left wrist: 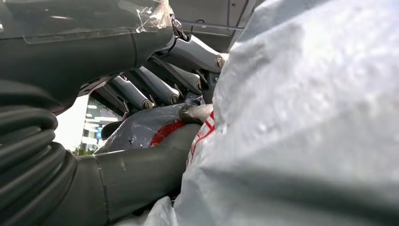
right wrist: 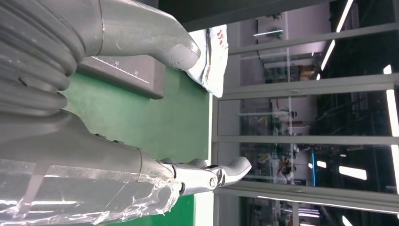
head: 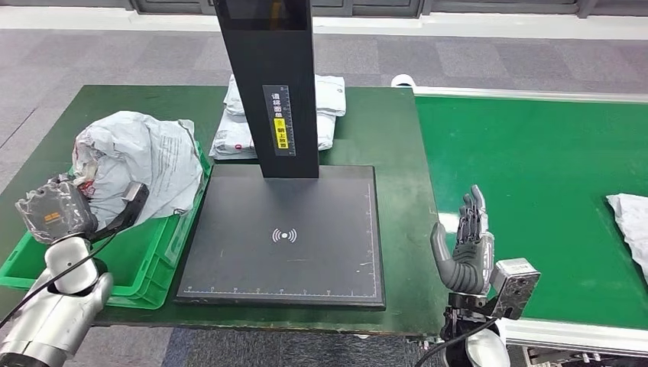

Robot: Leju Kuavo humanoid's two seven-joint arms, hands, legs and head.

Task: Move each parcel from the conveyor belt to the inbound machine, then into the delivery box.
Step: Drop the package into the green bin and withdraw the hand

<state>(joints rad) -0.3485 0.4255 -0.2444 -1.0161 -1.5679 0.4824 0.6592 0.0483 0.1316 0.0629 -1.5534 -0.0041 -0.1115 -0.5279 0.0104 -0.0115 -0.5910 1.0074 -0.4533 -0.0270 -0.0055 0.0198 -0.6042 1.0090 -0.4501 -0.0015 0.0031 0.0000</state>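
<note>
The left hand [head: 115, 210] grips a parcel [head: 141, 157] in the box [head: 149, 264] on the worktop. The right hand [head: 464, 248], empty with fingers spread, stands at the belt [head: 535, 168] edge; the next parcel [head: 630, 225] lies to its right (nearer this hand).

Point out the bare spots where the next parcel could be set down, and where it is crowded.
Free: the scanner platform in front of its black post, and the conveyor belt between the right hand and the parcel at the belt's edge. Crowded: the green crate, under the grey parcel at the left hand.
</note>
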